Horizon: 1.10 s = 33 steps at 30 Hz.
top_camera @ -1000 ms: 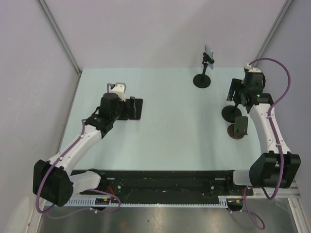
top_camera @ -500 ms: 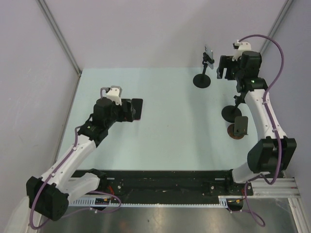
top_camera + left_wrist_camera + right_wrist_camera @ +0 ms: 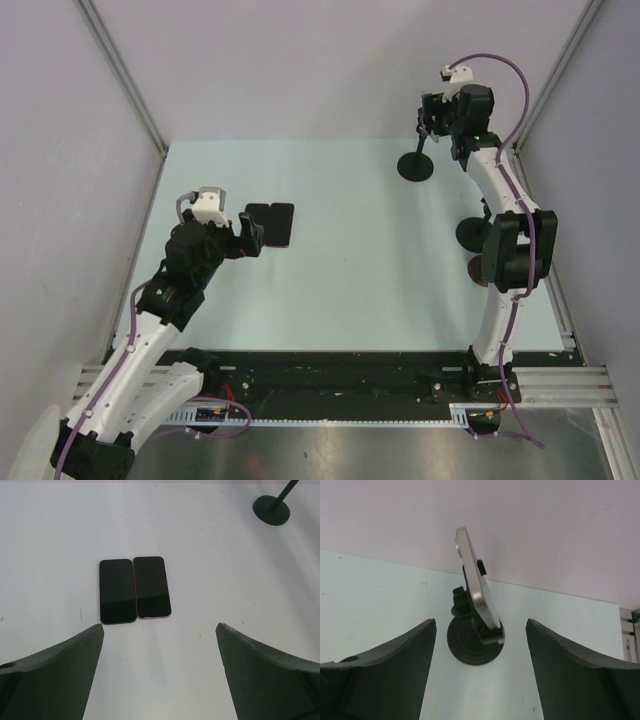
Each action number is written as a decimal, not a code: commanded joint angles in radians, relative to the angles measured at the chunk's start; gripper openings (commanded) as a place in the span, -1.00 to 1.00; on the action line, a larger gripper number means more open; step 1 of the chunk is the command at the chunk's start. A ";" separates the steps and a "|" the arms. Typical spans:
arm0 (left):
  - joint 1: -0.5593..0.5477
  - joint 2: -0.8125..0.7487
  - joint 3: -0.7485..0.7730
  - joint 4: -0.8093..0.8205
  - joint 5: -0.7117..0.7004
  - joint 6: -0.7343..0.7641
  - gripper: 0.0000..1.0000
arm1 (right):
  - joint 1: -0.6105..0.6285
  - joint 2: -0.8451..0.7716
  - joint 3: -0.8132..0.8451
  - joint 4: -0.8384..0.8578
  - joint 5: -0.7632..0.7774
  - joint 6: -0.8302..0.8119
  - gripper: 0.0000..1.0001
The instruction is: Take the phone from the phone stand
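Note:
A silver-edged phone (image 3: 477, 587) stands tilted in the clamp of a black phone stand (image 3: 470, 642) with a round base, at the table's back, right of centre. In the top view the stand (image 3: 416, 168) shows and the phone is mostly hidden behind my right gripper (image 3: 432, 112). My right gripper (image 3: 480, 626) is open, its fingers either side of the phone and apart from it. My left gripper (image 3: 248, 232) is open and empty, just short of two dark phones (image 3: 272, 223) lying flat side by side on the table. They also show in the left wrist view (image 3: 134, 589).
Another round stand base (image 3: 470, 235) and a stand with a brownish round base sit at the right edge, partly behind the right arm. Grey walls close in the back and sides.
My right arm has swung from the right-edge stand to the back, bringing its gripper up to the phone on the stand. My left gripper has drawn back from the two flat phones.

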 commanded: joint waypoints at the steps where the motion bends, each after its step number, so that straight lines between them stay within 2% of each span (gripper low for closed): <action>1: 0.008 -0.039 -0.010 -0.016 -0.047 -0.009 1.00 | 0.014 0.085 0.114 0.100 0.029 -0.038 0.51; 6: 0.009 -0.041 0.002 -0.030 -0.050 0.002 1.00 | 0.009 0.168 0.177 0.105 0.022 -0.038 0.34; 8: 0.009 -0.041 0.004 -0.030 -0.044 0.002 1.00 | 0.009 0.174 0.195 0.105 0.000 -0.038 0.17; 12: 0.009 -0.015 0.005 -0.030 -0.025 0.002 1.00 | 0.020 0.171 0.202 0.105 -0.015 -0.053 0.06; 15: 0.009 0.004 0.010 -0.030 -0.004 -0.001 1.00 | 0.018 0.184 0.232 0.103 -0.015 -0.055 -0.10; 22: 0.009 0.041 0.024 -0.030 0.047 0.028 1.00 | 0.030 0.171 0.234 0.066 -0.021 -0.069 -0.87; 24: 0.009 0.053 0.028 -0.030 0.068 0.037 1.00 | 0.044 0.147 0.228 0.054 -0.021 -0.078 -1.00; 28: 0.008 0.093 0.048 -0.027 0.114 0.043 1.00 | 0.083 0.063 0.151 0.052 -0.017 -0.084 -1.00; 33: -0.014 0.172 0.093 0.007 0.183 0.072 1.00 | 0.153 -0.089 -0.048 0.074 0.023 -0.055 -1.00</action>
